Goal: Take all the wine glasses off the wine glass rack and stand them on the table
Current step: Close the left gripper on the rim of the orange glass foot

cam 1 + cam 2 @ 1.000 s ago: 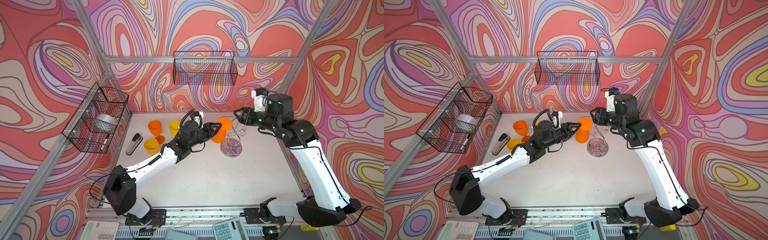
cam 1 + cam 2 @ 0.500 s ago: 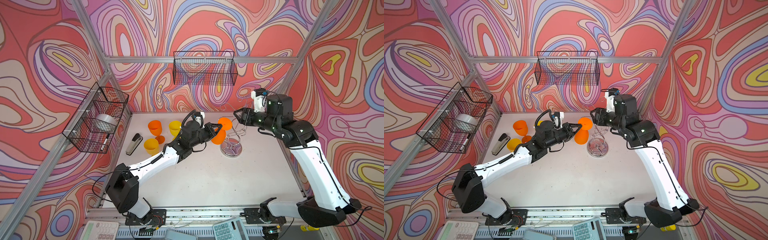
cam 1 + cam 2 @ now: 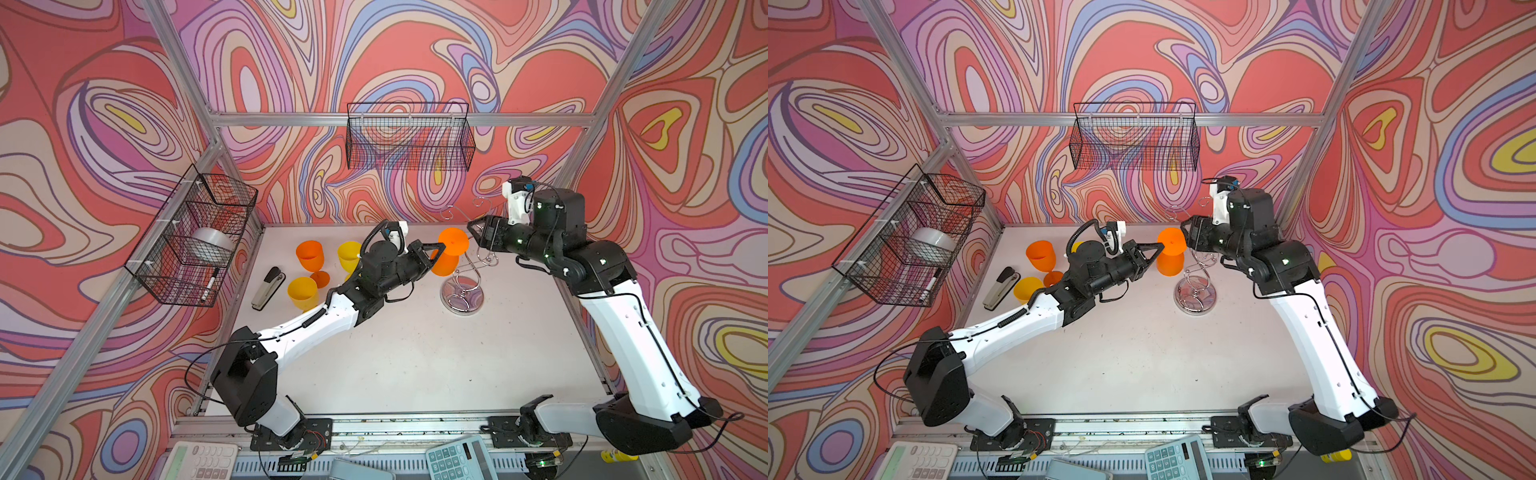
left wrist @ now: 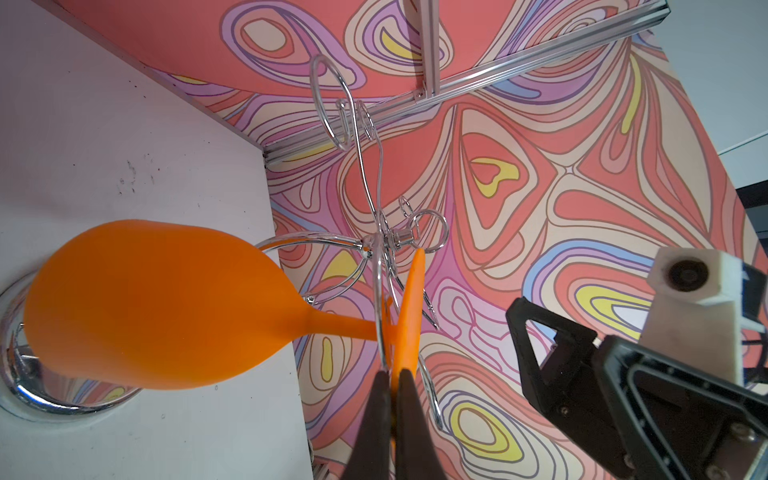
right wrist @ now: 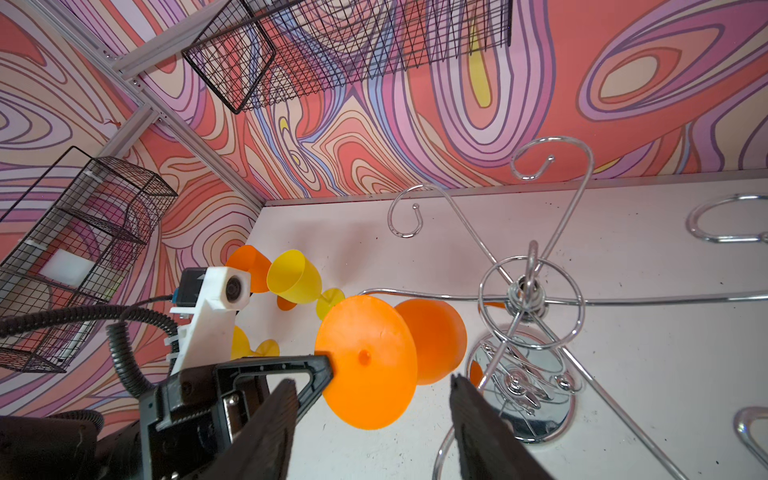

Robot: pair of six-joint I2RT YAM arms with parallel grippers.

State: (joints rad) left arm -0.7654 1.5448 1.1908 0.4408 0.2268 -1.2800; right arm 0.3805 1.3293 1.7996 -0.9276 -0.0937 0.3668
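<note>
In both top views: finds the wine glass (image 3: 451,251) hanging bowl-down on the rack (image 3: 462,297), foot caught in a hook. Counts four in all, two orange, two yellow: three other glasses (image 3: 309,255) down on the worktop (image 3: 415,353). From the left wrist: shows the left hand (image 4: 392,378) pinched shut on the foot's rim, likely to slide it free. From the right wrist: shows the right hand (image 5: 372,384) wide, empty, beside the rack, perhaps ready to steady it.

Orange wine glass (image 3: 453,243) (inverted) hangs on chrome rack (image 3: 462,297).
</note>
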